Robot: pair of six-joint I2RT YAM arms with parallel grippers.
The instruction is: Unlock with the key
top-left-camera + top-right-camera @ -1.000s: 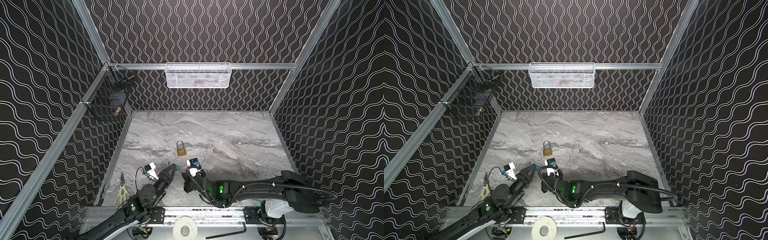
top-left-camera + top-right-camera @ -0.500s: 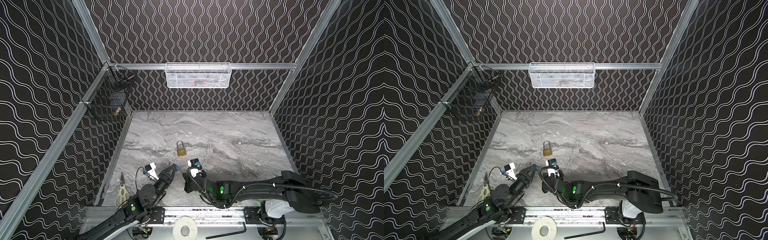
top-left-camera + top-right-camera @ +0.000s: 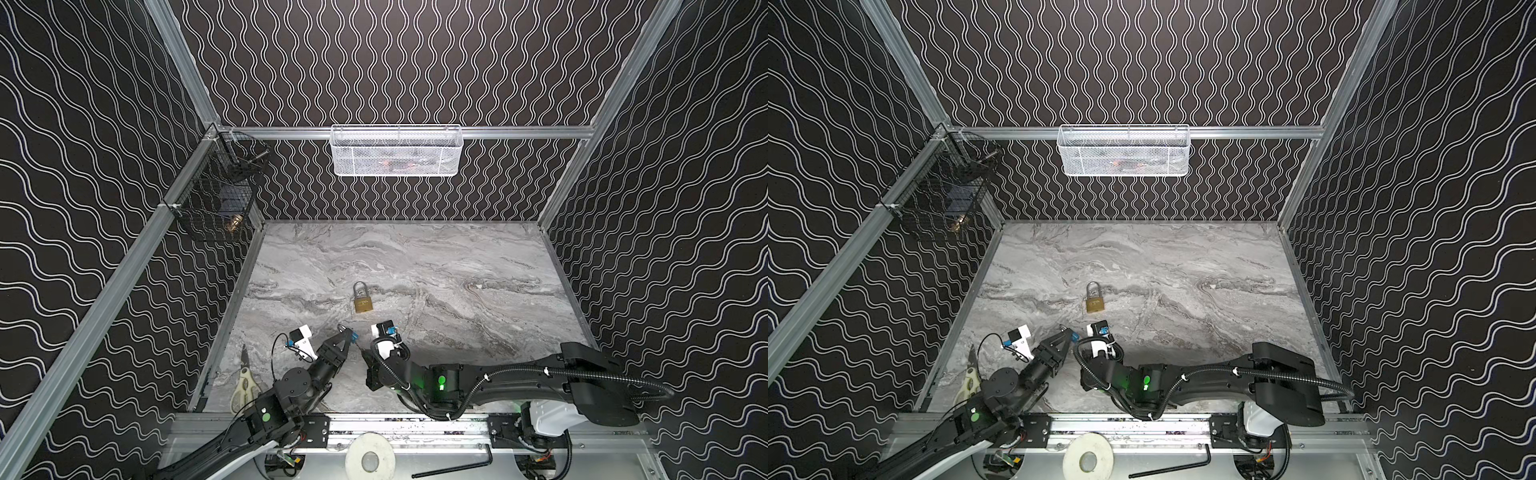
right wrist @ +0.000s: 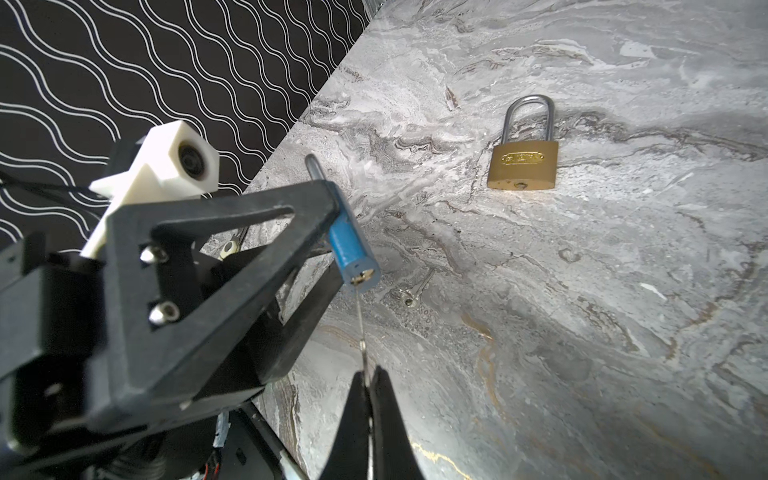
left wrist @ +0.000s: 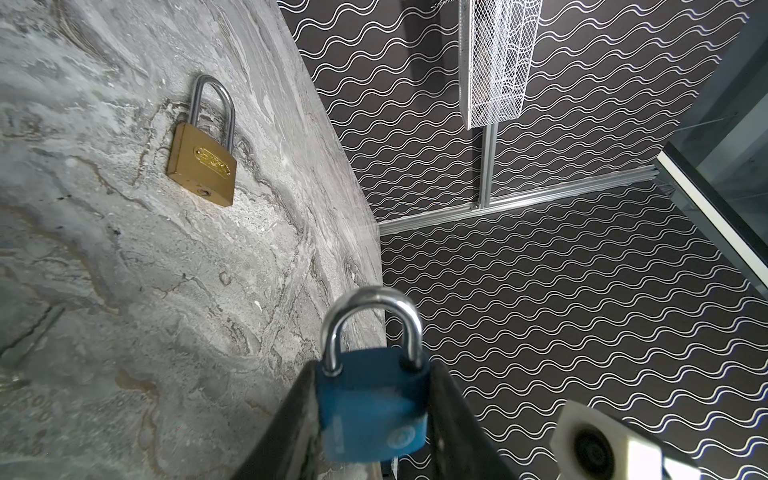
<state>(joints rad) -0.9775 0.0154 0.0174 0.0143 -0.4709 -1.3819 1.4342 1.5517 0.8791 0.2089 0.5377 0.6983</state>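
Observation:
My left gripper (image 5: 372, 370) is shut on a blue padlock (image 5: 372, 411) with a steel shackle, holding its body between both fingers well above the table. The blue padlock (image 3: 353, 334) shows in both top views near the table's front. My right gripper (image 4: 365, 374) is shut on a thin silver key (image 4: 361, 328), seen edge-on. The key's tip meets the brass keyhole end of the blue padlock (image 4: 349, 249). In a top view my right gripper (image 3: 365, 354) sits just right of the left gripper (image 3: 347, 332).
A brass padlock (image 3: 363, 302) lies flat mid-table, beyond both grippers. A second small key (image 4: 413, 293) lies on the marble below the blue padlock. Scissors (image 3: 245, 384) rest at the front left. A white mesh basket (image 3: 397, 151) and a black wire basket (image 3: 220, 195) hang on the walls.

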